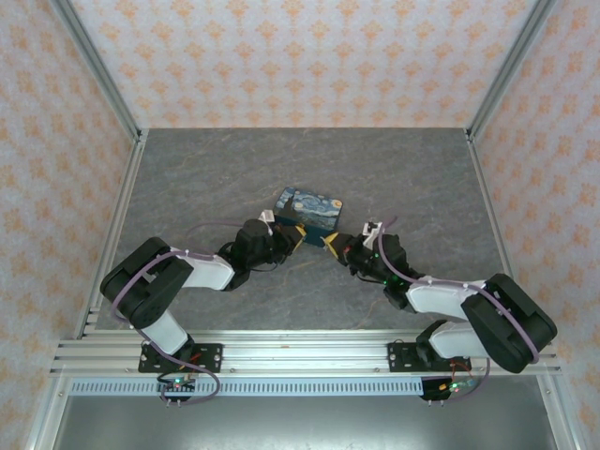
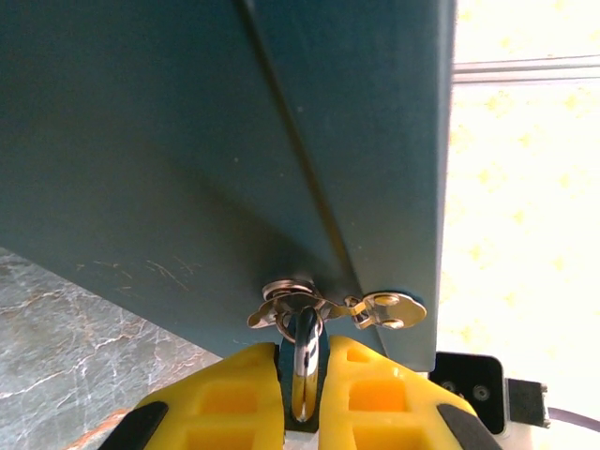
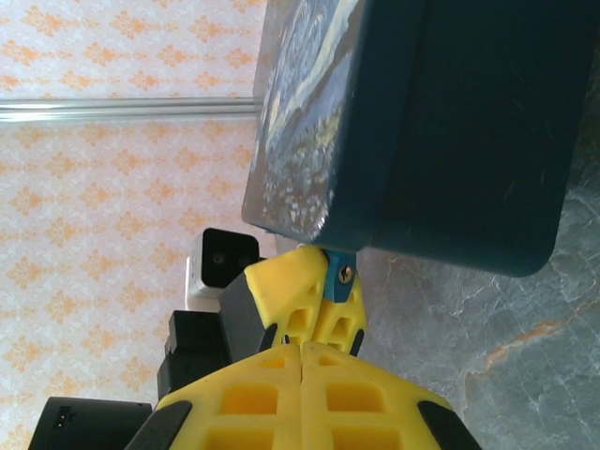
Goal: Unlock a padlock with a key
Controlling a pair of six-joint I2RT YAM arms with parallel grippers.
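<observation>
Blue box [image 1: 309, 208] mid-frame, L gripper [image 2: 302, 349] pinching padlock [image 2: 303, 373] at its latch [image 2: 384, 309], R gripper [image 3: 302, 349] pressed together just right.

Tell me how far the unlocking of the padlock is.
Done: the left end effector grips the padlock, hanging on the latch of the box. In hand: the right end effector is shut close by; whether it holds the key, I cannot tell. Left: inserting and turning the key.

1. Box [image 3: 450, 122]: dark teal walls; lid blue with yellow swirls.
2. Left gripper [image 2: 302, 349], right gripper [image 3: 302, 361]: yellow fingers.
3. Padlock [image 2: 303, 375]: silver shackle, blue body.
4. Table [image 1: 206, 178]: grey, pale marble veins.
5. Walls [image 1: 281, 56]: cream, orange floral repeat.
</observation>
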